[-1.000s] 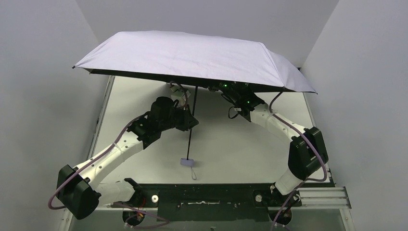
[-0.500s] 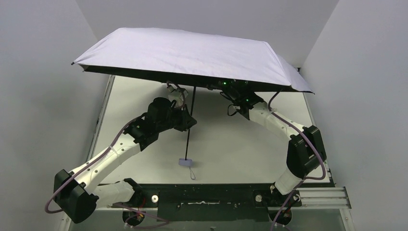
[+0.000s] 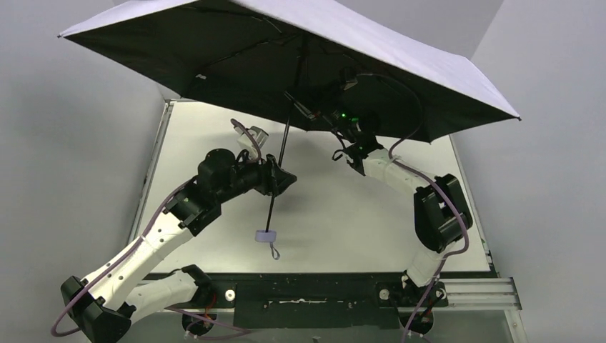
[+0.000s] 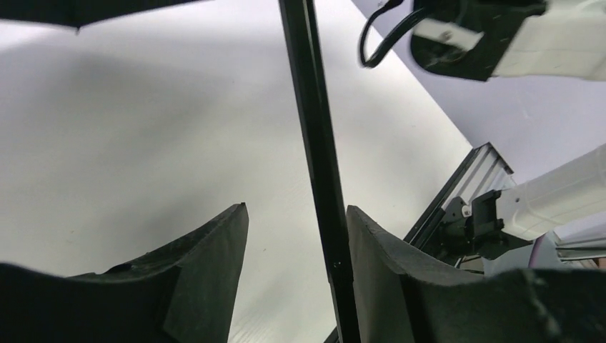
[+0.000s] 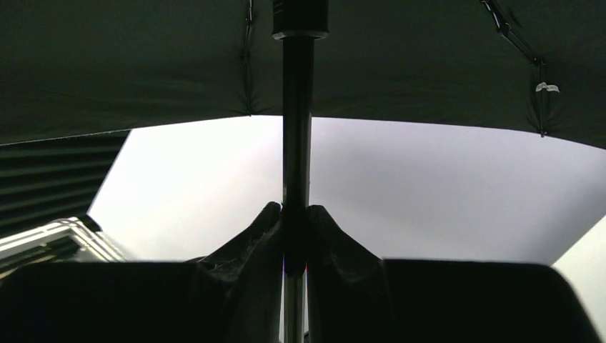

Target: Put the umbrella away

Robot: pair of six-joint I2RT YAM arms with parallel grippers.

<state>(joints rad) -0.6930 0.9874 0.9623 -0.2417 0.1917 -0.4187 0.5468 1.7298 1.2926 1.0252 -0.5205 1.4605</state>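
Note:
The umbrella is open. Its pale lavender canopy (image 3: 400, 64) is tilted up, so the black underside (image 3: 214, 57) faces the camera. The thin black shaft (image 3: 275, 193) slants down to the small lavender handle (image 3: 266, 235) and wrist loop (image 3: 274, 251), which hang above the table. My left gripper (image 3: 280, 179) is open around the lower shaft (image 4: 318, 143), which rests against one finger (image 4: 386, 271). My right gripper (image 3: 309, 108) is shut on the upper shaft (image 5: 296, 121), just below the runner (image 5: 300, 18) under the canopy (image 5: 143, 57).
The white table (image 3: 343, 214) lies between grey walls (image 3: 550, 179). A black base rail (image 3: 307, 293) runs along its near edge. The canopy reaches close to both side walls. The right arm's wrist (image 4: 486, 36) shows in the left wrist view.
The canopy has swung up and tilted back, baring its black underside. The right arm rose with the shaft. The left arm rose too, and the handle shifted slightly left.

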